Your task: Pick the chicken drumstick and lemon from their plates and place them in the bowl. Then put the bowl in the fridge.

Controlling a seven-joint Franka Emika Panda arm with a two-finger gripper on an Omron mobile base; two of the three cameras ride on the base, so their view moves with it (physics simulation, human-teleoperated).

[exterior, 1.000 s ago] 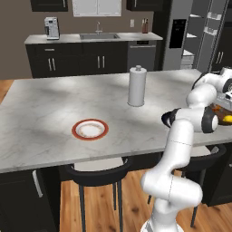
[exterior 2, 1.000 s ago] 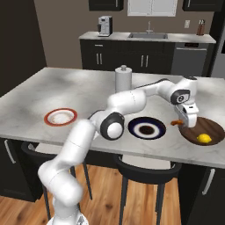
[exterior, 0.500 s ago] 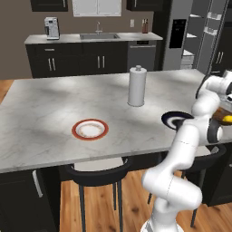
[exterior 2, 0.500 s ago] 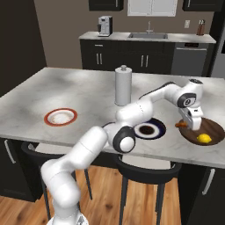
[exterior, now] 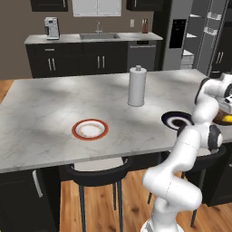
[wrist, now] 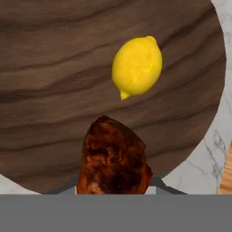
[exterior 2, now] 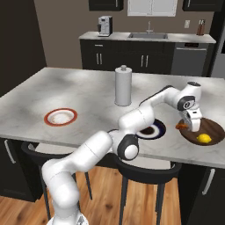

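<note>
My gripper (exterior 2: 192,126) is shut on the golden-brown chicken drumstick (exterior 2: 181,126) and holds it just above the left rim of the dark wooden bowl (exterior 2: 213,129). In the hand view the drumstick (wrist: 113,158) fills the gap between my fingertips and hides them, hanging over the bowl's wood grain (wrist: 50,68). The yellow lemon (wrist: 137,67) lies inside the bowl (exterior 2: 203,138). Left of the bowl sits the navy-rimmed plate (exterior 2: 151,128), bare. The orange-rimmed plate (exterior 2: 60,117) lies bare at the island's left. The grey fridge (exterior: 179,59) stands at the back right with white shelves showing.
A tall paper towel roll (exterior 2: 123,85) stands upright mid-island behind the navy plate. Two dark stools (exterior 2: 145,169) are tucked under the near edge. The bowl sits close to the island's right front corner. Back counter with sink (exterior: 98,36) and coffee machine lies far off.
The arm has shifted slightly, keeping the drumstick at the bowl's edge. Plates, lemon and bowl have not moved.
</note>
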